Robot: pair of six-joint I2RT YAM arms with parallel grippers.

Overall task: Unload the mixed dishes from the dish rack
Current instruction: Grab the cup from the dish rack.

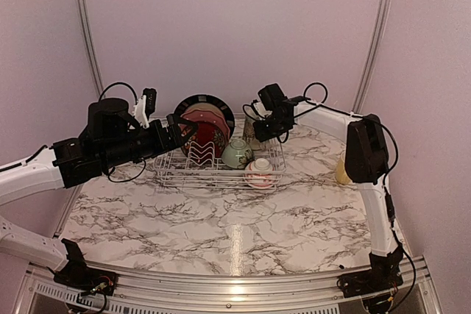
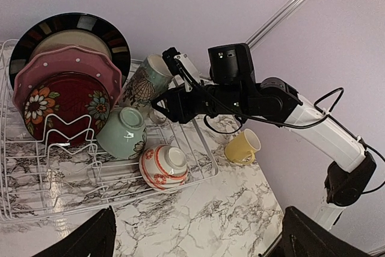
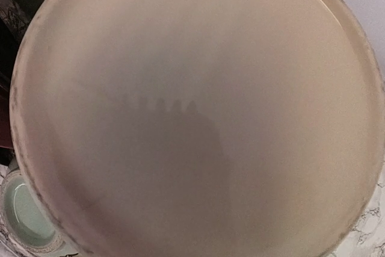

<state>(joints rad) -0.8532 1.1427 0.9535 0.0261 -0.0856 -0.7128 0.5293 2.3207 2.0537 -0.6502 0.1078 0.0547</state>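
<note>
Dish rack (image 1: pixel 176 174) at 12 o'clock on marble table (image 1: pixel 235 233); plates (image 2: pixel 66 88) upright at its 9 o'clock end. Right gripper (image 2: pixel 169 86) at patterned mug (image 2: pixel 143 81), rack's 2 o'clock corner; grip not discernible. Left gripper (image 2: pixel 192 239) hovers, fingers apart.

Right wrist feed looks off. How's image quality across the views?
Right wrist: nearly filled by a close, soft-focus cream mug with a shadow inside. Top external: sharp, glare streak on the table. Left wrist: sharp, rack evenly lit.
</note>
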